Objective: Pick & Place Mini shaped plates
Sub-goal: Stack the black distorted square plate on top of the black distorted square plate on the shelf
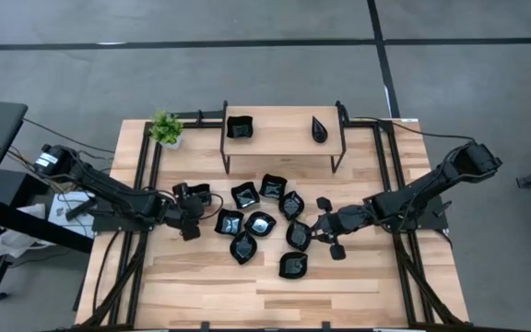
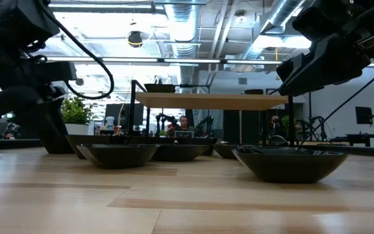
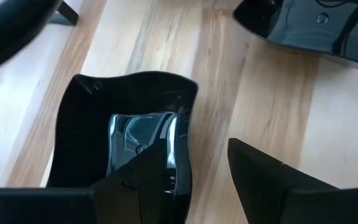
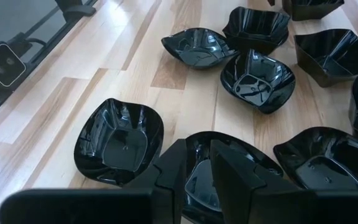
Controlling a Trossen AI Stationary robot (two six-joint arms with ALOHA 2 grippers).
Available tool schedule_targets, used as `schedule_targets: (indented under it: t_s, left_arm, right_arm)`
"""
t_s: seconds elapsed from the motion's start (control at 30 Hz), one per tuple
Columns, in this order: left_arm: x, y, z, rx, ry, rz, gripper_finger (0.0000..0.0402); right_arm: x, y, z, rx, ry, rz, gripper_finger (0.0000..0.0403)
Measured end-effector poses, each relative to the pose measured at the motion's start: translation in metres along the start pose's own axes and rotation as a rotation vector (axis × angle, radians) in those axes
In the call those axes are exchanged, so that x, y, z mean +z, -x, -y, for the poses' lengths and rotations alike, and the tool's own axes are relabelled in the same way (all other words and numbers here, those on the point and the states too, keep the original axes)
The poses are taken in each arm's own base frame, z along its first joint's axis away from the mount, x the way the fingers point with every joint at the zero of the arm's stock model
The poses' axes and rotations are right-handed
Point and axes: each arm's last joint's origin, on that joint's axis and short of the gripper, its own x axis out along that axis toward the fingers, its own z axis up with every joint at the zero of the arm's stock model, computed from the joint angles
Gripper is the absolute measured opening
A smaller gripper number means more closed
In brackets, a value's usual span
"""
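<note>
Left wrist view: your left gripper (image 3: 194,177), spread, straddles the square plate's (image 3: 126,124) rim, shelf (image 1: 284,144) beyond. Right gripper (image 4: 197,165) hovers over another plate.

Eleven mini shaped plates (image 1: 259,222), one potted plant (image 1: 166,129)

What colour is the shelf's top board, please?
Light wood, on the shelf; the high view shows it best.
</note>
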Motion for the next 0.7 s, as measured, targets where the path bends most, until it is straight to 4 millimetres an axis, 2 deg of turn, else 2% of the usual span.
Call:
schedule_targets:
  t_s: [0.27, 0.7]
  left_arm:
    - [0.0002, -0.0003, -0.0003, -0.007, 0.005, -0.004, 0.016]
    - [0.0008, -0.0003, 0.0002, -0.015, 0.009, 0.0, 0.0029]
  right_arm:
    - [0.0, 0.0, 0.0, 0.0, -0.002, 0.0, 0.007]
    - [0.0, 0.0, 0.0, 0.0, -0.007, -0.001, 0.007]
